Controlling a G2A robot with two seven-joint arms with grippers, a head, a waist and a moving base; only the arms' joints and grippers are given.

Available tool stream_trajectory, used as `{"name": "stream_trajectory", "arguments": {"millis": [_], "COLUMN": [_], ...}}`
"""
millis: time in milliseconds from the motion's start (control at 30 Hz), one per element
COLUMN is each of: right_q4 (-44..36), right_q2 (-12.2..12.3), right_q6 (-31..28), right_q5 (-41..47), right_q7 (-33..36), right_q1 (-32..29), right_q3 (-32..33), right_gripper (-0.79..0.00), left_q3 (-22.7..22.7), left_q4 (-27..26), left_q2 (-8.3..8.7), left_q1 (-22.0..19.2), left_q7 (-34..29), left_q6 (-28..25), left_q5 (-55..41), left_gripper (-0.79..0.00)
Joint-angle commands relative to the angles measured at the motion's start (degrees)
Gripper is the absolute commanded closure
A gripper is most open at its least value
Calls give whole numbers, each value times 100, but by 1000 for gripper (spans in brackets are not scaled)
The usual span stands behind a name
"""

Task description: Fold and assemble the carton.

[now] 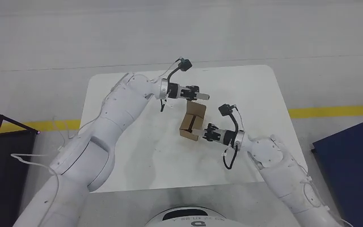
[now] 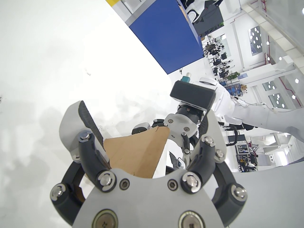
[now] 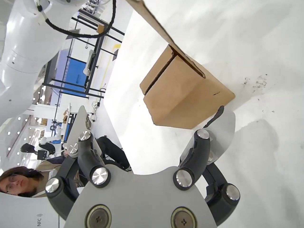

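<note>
The carton (image 1: 191, 121) stands on the desk (image 1: 130, 153), one flap inside the left gripper (image 1: 203, 96), jaws apart. The right gripper (image 1: 204, 134) sits just beside it, jaws also apart.

Right now the carton (image 1: 191, 121) is seen near the middle of the table (image 1: 130, 142), set on its surface. 1 flap (image 1: 197, 108) is raised at its far side. The left gripper (image 1: 204, 96) is held over that far side, just behind the carton, and the flap is caught between its 2 spread fingers. The right gripper (image 1: 202, 135) is placed at the carton's near right, fingers apart, with 1 fingertip (image 3: 219, 112) found just beside a lower corner. The carton is bracketed between the 2 grippers, far and near.
</note>
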Motion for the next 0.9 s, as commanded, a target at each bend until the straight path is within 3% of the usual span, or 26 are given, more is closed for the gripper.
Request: {"name": "stream_trajectory", "arguments": {"millis": [0,100,167,433,600,767,867], "right_q4": [-56,-143,-235,-821,-810,-618,-515], "right_q2": [6,21,37,86,54,3,-29], "right_q6": [87,320,520,1268,1602,1879,1972], "right_q5": [-210,-667,-1097,-2447,-2893,-2948,-2844], "right_q7": [69,417,695,1110,928,559,239], "right_q1": [35,168,290,334,360,445,464], "right_q3": [-46,-178,-256,-457,-678,-759,-755], "right_gripper": [-773,-770,-717,-714,-631,-650,-603], "left_q3": [10,24,34,65,82,96,120], "left_q4": [18,21,22,3,-35,-116,-196], "left_q2": [7,24,36,65,77,120,161], "left_q1": [-15,-18,-17,-11,-5,14,44], "left_q7": [26,54,66,108,141,204,217], "left_q6": [-25,-53,-64,-107,-139,-202,-216], "left_q5": [5,-4,-7,-21,-53,-100,-151], "left_gripper": [-785,-785,-785,-785,-785,-785,-785]}}
